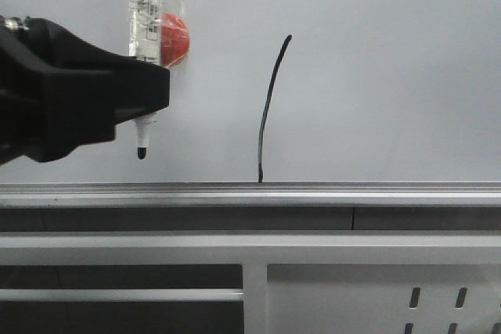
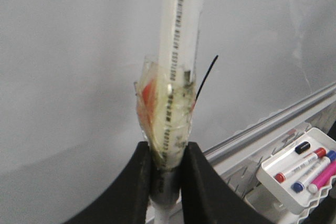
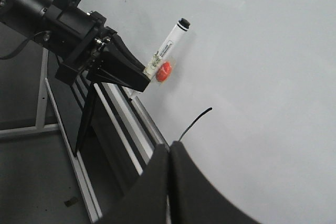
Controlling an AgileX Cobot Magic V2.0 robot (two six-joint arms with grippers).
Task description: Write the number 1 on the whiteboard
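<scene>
Your left gripper (image 1: 145,91) is clenched on the white marker pen (image 1: 145,5), and in the left wrist view you see both black fingers (image 2: 134,182) pressed on its barrel where clear tape and a red piece (image 1: 174,38) are wrapped around it. In the front view the pen stands upright at the upper left of the frame, black tip (image 1: 142,151) pointing down and hanging a little above the silver rail (image 1: 313,190); whether the tip touches the whiteboard (image 1: 391,76) you cannot tell from these pictures. Your right gripper (image 3: 169,153) is at the bottom centre of its own view, its two fingers pressed together with nothing between them. The number 1 (image 1: 270,107) is already on the board, just right of the pen near the centre of the front view: a thin black stroke, nearly vertical, its top leaning right and its foot reaching the rail. Below the rail is the grey metal frame (image 1: 352,295) with slots. At the lower right of the left wrist view a white tray (image 2: 299,169) holds several coloured markers.
</scene>
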